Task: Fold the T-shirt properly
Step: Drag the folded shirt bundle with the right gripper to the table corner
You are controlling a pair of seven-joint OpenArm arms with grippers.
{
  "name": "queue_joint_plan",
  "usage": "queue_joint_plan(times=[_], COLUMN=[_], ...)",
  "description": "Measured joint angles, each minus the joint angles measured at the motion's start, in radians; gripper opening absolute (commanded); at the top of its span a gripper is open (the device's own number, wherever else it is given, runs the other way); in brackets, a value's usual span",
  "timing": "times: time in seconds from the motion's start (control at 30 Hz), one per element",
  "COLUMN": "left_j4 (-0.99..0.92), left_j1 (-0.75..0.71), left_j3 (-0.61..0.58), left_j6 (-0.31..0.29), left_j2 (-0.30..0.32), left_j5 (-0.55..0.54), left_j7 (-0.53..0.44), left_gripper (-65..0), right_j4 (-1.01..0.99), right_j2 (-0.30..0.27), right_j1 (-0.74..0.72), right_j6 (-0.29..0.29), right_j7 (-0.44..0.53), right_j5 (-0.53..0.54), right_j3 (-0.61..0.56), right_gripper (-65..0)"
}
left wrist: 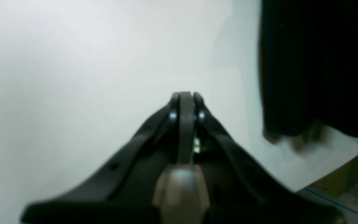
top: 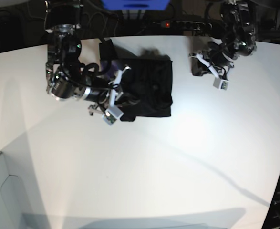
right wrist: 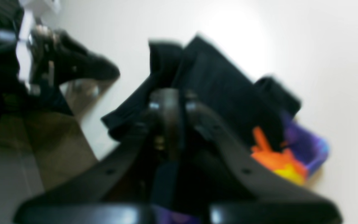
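The black T-shirt [top: 149, 88] lies folded into a rough square at the back middle of the white table [top: 178, 167]. My right gripper [top: 128, 101] is at its front left edge. In the right wrist view this gripper [right wrist: 168, 93] is nearly shut and empty above the T-shirt, with black fabric [right wrist: 216, 81] beyond the fingertips. An orange-yellow and purple print [right wrist: 287, 155] shows at the lower right. My left gripper [top: 197, 64] hangs right of the shirt, apart from it. The left gripper [left wrist: 185, 95] is shut and holds nothing. The shirt's dark edge [left wrist: 315, 68] is to its left.
A power strip with a red light [top: 178, 24] and a blue object [top: 135, 4] sit behind the table's far edge. A pale box [top: 6, 191] stands at the front left corner. The other arm [right wrist: 73, 65] shows at the upper left of the right wrist view.
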State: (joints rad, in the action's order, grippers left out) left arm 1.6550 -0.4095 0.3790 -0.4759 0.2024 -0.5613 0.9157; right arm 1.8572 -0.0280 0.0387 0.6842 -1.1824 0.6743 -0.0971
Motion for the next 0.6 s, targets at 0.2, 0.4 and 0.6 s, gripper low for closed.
queue_joint_plan(times=[0.2, 0.4, 0.6], left_j4=[0.0, -0.006, -0.008], left_j1=[0.003, 0.005, 0.002], left_j3=[0.0, 0.0, 0.054], left_j6=[0.0, 0.0, -0.002], left_j2=[0.0, 0.002, -0.003], left_j5=[0.008, 0.003, 0.008], left_j7=[-0.001, -0.003, 0.004], left_gripper=[-65.0, -65.0, -65.0], right_j4=[-0.037, -0.249, -0.597], right_j2=[0.006, 0.026, -0.005], right_j1=[0.019, -0.042, -0.103], right_j6=[0.0, 0.0, 0.007], right_j7=[0.004, 0.113, 0.366], right_j5=[-0.001, 0.006, 0.041], right_j3=[-0.003, -0.047, -0.143], right_gripper=[-65.0, -65.0, -65.0])
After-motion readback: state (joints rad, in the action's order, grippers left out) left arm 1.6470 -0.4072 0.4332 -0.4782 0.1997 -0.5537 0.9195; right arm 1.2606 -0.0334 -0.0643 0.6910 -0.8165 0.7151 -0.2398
